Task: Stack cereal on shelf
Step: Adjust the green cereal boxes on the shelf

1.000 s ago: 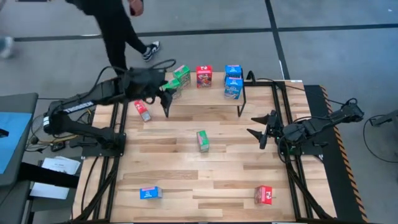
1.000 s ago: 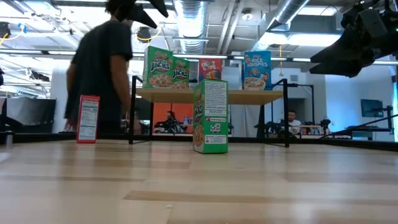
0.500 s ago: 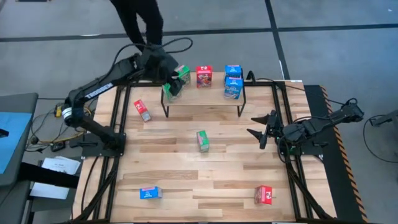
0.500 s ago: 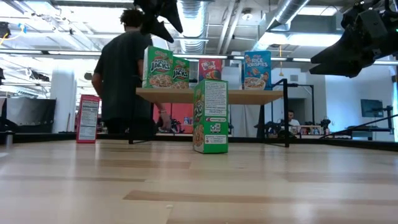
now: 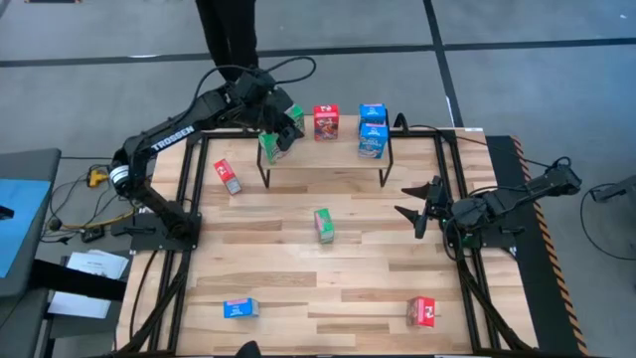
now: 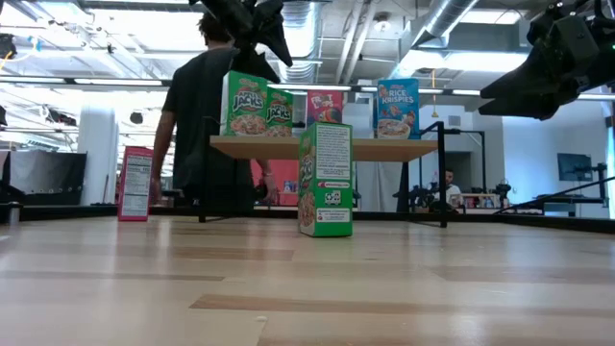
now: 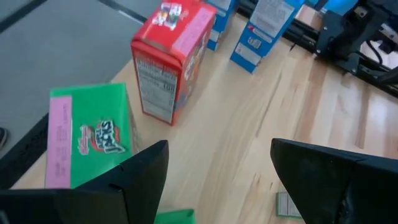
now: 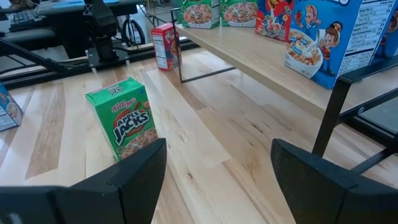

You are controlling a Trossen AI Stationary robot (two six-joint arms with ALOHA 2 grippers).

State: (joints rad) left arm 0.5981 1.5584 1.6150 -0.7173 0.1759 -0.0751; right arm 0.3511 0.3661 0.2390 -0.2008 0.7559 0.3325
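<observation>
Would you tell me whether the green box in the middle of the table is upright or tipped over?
Upright. The green box stands on its narrow base in the low view, taller than wide.

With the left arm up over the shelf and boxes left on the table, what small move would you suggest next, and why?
Probably draw the left tool back off the shelf toward the red box standing beside it on the table. The tool's fingers are open and empty above the two green boxes already on the shelf, so nothing there needs holding. The right tool waits open at the table's right side.
</observation>
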